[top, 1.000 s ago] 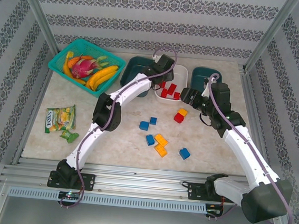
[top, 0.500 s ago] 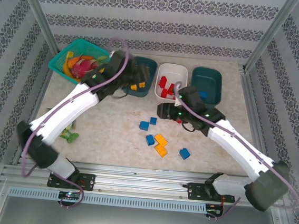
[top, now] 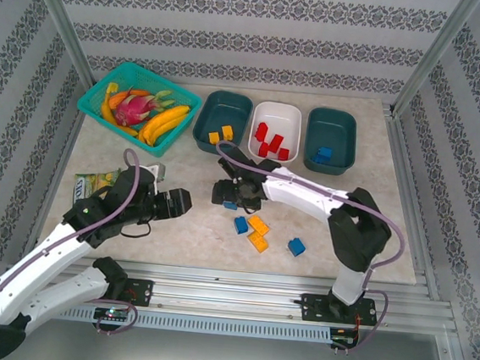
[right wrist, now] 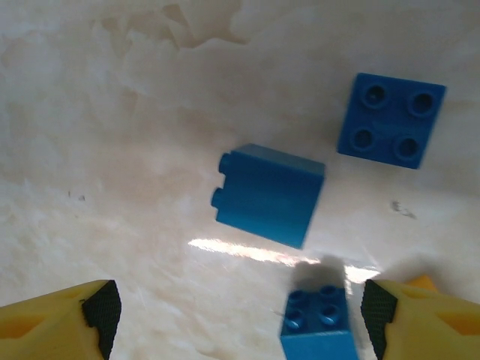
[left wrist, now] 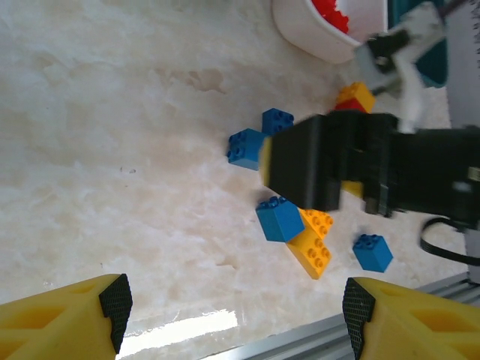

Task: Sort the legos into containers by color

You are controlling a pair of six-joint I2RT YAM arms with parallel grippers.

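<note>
Top external view: right gripper (right wrist: 236,307), spread wide and empty, has swung to hover over a toppled blue brick (right wrist: 268,193) in front of the white tub (top: 290,118); left gripper (left wrist: 234,304), likewise spread, has withdrawn. Blue sorting presumably follows.

My workplace, a lab test cell: metal frame (top: 60,22), wallpaper-lined walls (top: 256,11), marble-look table (top: 191,243), mounting rail (top: 228,299).

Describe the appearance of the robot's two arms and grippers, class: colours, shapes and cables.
Left arm and right arm have smooth white shells, bulky black joints, and a thin purple cable looping alongside. Each gripper body is black and boxy; the fingers are yellow with black textured pads.
</note>
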